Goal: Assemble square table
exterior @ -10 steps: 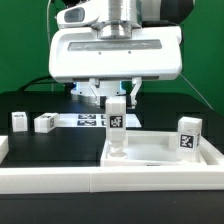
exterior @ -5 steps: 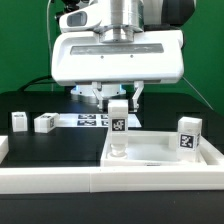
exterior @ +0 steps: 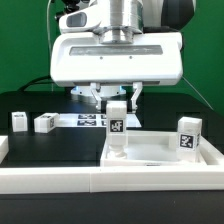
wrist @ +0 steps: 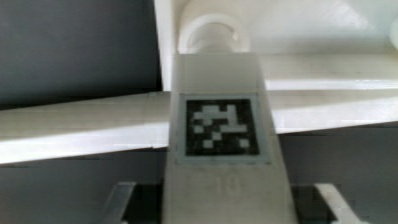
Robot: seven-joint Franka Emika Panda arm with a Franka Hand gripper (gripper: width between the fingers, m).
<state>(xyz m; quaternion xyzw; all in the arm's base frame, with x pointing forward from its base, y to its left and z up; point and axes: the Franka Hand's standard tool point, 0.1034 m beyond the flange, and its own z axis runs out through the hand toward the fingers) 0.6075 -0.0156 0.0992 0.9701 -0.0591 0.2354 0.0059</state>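
One leg (exterior: 117,122) clenched upright in tool (exterior: 117,99) | standing in top (exterior: 160,150) corner | tool sank slightly this past second | likely mid-insertion

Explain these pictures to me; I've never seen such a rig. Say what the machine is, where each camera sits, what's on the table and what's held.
The white machine is a robot arm; its pincer is its two-fingered hand. One picture comes from a camera standing off the arm, the other from a camera on its wrist. The pincer grips a tagged leg upright in the white tray-like tabletop. A second leg also stands in the tabletop. A third leg, a fourth leg and the marker board lie on the black surface.
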